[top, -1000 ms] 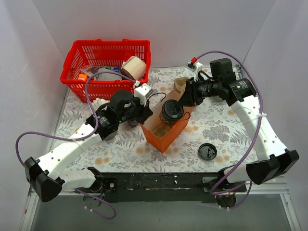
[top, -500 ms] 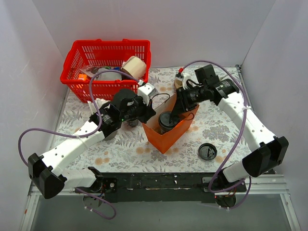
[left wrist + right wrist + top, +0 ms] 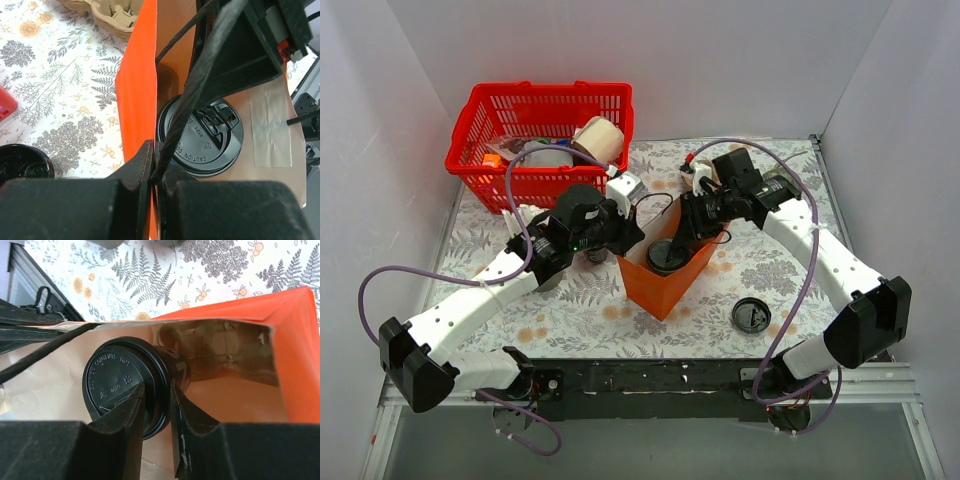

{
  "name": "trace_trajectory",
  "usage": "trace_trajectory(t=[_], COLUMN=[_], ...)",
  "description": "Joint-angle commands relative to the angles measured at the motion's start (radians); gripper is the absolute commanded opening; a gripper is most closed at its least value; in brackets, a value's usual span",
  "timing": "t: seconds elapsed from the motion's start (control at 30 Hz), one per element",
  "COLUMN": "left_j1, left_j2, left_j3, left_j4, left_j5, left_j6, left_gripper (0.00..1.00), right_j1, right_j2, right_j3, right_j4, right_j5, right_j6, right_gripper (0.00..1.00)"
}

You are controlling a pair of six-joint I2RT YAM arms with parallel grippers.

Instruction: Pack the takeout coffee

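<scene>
The takeout coffee, a black cup with a black lid (image 3: 665, 258), is tilted inside the open orange paper bag (image 3: 665, 288). My right gripper (image 3: 683, 236) reaches into the bag and is shut on the cup's lid rim (image 3: 115, 380), one finger on the lid and one on the cup's side; in the right wrist view the gripper (image 3: 157, 390) sits low in the middle. My left gripper (image 3: 625, 236) is shut on the bag's near left wall (image 3: 135, 100) and holds it open; its fingertips (image 3: 154, 150) pinch the rim beside a thin black cord. The lid (image 3: 210, 140) shows just past them.
A second black cup, open and dark inside (image 3: 22, 165), stands left of the bag under my left arm. A loose flat black lid (image 3: 751, 315) lies front right. A red basket (image 3: 550, 90) with a tape roll is back left. A cardboard cup carrier (image 3: 695, 172) sits behind the bag.
My right gripper has moved left and down, taking the lidded cup from above the bag's mouth into the bag. My left gripper has kept its hold on the bag.
</scene>
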Motion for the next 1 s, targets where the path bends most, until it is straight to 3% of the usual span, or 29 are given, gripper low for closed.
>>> trace_trajectory(t=[0.0, 0.63, 0.97], left_j1=[0.004, 0.004, 0.004], left_j2=[0.001, 0.010, 0.009], left_j3=[0.038, 0.040, 0.045], left_j4=[-0.002, 0.003, 0.003], left_j5=[0.010, 0.031, 0.033], left_j6=[-0.014, -0.029, -0.037], left_gripper=[0.00, 0.00, 0.00], right_j1=[0.040, 0.127, 0.188], right_j2=[0.005, 0.034, 0.040], right_j3=[-0.013, -0.163, -0.192], right_j4=[0.042, 0.153, 0.160], right_j5=[0.077, 0.257, 0.473], right_j6=[0.030, 0.076, 0.082], right_gripper=[0.01, 0.01, 0.01])
